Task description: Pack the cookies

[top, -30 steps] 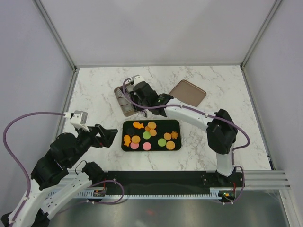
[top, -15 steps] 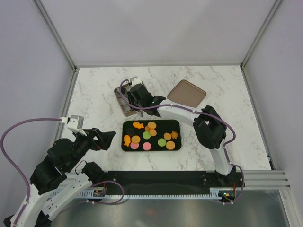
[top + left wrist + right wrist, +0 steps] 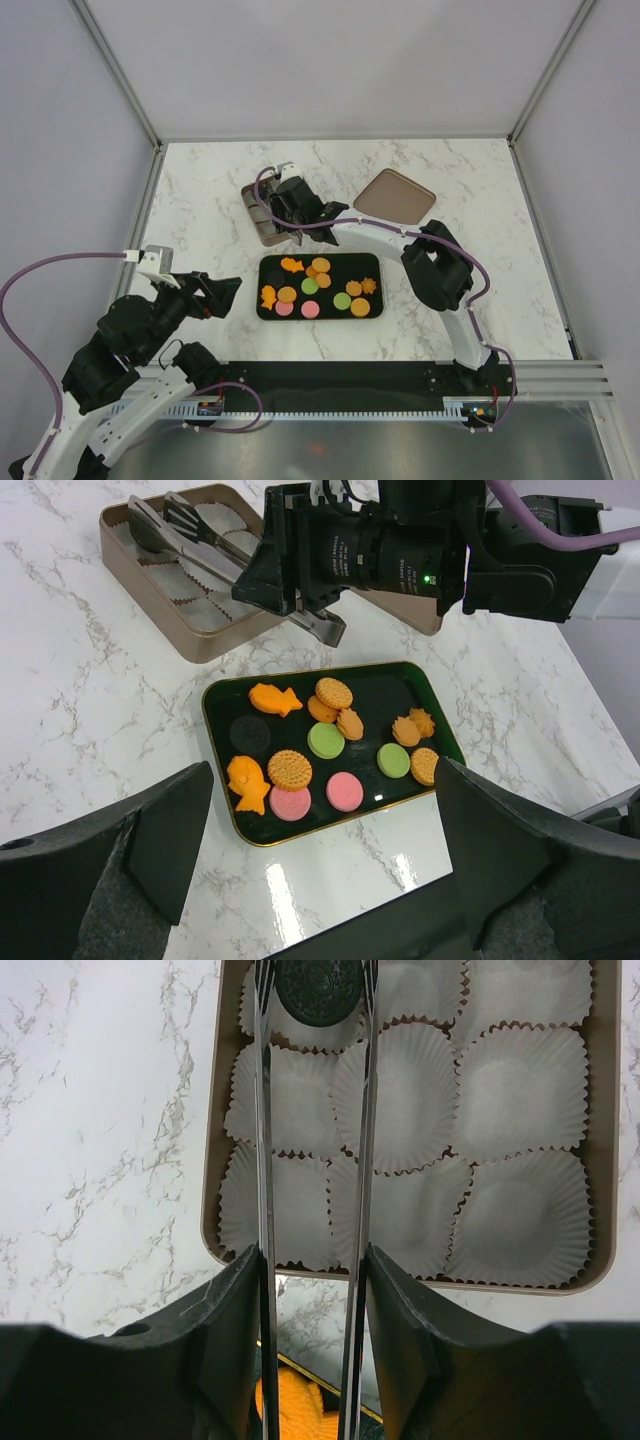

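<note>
Right gripper (image 3: 316,972) straddling black cookie (image 3: 318,992), grip unclear | left gripper (image 3: 322,830) wide | cookie embossing unreadable

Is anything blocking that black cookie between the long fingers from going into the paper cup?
Nothing visible. The black cookie is right at a paper cup in the tin, with only white paper around it.

On my remote feed, the white, grey-veined marble table (image 3: 200,210) runs from the near rail to the pale back wall. Three things lie directly on it. A black tray (image 3: 345,266) with a thin gold rim sits near the front middle, its long side facing the rail. Just behind it and slightly left, a tan tin (image 3: 254,212) lies flat, open side up. Off to the tin's right, a brown lid (image 3: 395,194) rests turned at an angle, apart from both.
</note>
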Available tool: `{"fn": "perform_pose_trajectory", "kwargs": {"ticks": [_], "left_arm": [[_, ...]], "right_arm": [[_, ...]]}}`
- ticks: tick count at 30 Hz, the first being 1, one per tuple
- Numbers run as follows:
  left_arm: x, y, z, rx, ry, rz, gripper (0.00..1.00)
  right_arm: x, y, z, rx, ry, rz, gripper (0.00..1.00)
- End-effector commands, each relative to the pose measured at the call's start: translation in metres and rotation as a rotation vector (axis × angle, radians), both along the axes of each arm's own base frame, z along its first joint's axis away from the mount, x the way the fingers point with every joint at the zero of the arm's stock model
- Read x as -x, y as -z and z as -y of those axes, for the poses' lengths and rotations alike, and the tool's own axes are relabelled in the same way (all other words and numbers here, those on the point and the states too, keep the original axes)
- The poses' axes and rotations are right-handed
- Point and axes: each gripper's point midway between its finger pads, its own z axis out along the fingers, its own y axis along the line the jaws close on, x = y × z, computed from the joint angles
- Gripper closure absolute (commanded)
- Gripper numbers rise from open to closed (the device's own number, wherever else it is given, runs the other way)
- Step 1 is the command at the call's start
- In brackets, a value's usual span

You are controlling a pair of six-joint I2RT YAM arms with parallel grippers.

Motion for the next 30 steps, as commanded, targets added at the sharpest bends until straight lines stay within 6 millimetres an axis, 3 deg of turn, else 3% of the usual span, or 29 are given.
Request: {"fn": "perform_pose_trajectory", "kwargs": {"ticks": [1,11,20,22,23,25,26,27,28,29,30], "left_arm": [[-0.005,-0.006,-0.002,0.013,-0.024,0.026,0.0],[-0.006,-0.005,-0.002,0.014,-0.03,0.025,0.0],[-0.006,-0.004,-0.003,0.009,-0.035,0.021,0.01],[-0.007,-0.004,-0.002,0.009,-0.035,0.019,0.01],[-0.007,-0.004,-0.002,0.007,-0.038,0.017,0.01],[-0.01,-0.001,0.0,-0.009,-0.04,-0.001,0.01],[-0.012,0.0,0.0,-0.017,-0.044,-0.008,0.01],[-0.015,0.004,0.003,-0.034,-0.044,-0.028,0.02],[-0.016,0.004,0.003,-0.044,-0.045,-0.036,0.02],[-0.017,0.005,0.005,-0.049,-0.044,-0.047,0.02],[-0.02,0.007,0.007,-0.068,-0.046,-0.067,0.03]], "right_arm": [[-0.01,-0.036,-0.018,-0.107,-0.01,0.054,0.49],[-0.005,-0.041,-0.016,-0.12,-0.011,0.047,0.44],[0.003,-0.102,0.005,-0.167,0.011,0.1,0.46],[0.011,-0.116,0.017,-0.162,0.017,0.099,0.46],[0.017,-0.133,0.024,-0.178,0.017,0.112,0.46],[0.031,-0.125,0.042,-0.141,0.019,0.081,0.46],[0.042,-0.146,0.052,-0.171,0.013,0.098,0.46],[0.054,-0.126,0.064,-0.14,0.015,0.058,0.47],[0.064,-0.125,0.072,-0.143,0.007,0.047,0.47],[0.077,-0.146,0.085,-0.181,0.002,0.067,0.47],[0.092,-0.121,0.099,-0.146,0.003,0.014,0.47]]}}
